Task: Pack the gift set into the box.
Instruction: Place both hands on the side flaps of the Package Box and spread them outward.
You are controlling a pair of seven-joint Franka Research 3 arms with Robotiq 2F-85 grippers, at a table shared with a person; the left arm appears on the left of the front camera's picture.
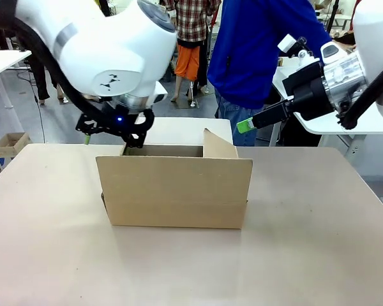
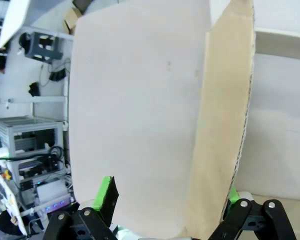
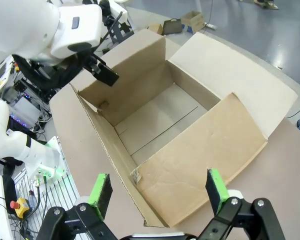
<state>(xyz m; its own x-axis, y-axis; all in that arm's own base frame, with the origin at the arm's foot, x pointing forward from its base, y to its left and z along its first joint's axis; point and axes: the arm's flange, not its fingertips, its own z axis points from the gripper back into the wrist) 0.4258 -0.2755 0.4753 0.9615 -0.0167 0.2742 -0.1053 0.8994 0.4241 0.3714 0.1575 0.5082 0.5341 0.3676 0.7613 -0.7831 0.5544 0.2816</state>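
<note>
The desk (image 1: 45, 255) carries the box (image 1: 179, 197), and we place everything else from this box. Its mouth is open and its bottom is bare cardboard, so we judge that the gift set is not yet packed.

Of its flaps, the far long flap (image 3: 235, 75) lies flat outward. The near long flap (image 1: 172, 169) stands upright, and the right end flap (image 3: 200, 165) leans inward. The left end flap (image 3: 132, 57) stands upright, and the left tool (image 2: 169, 194) is at its upper edge. Its fingers (image 2: 106, 192) are wide apart, one on each side of the cardboard, and they do not press on it. The right tool (image 3: 159, 190) hangs above and beside the right end of the box, also wide apart and holding nothing.

We think the step in hand is to make the mouth free. To do it well, we would take the left end flap near its top with light pressure, so that the corrugation is not crushed. Then we would turn it outward along its fold, slowly, because the box may slide. The place of the right tool is outside the box, clear of the mouth.
</note>
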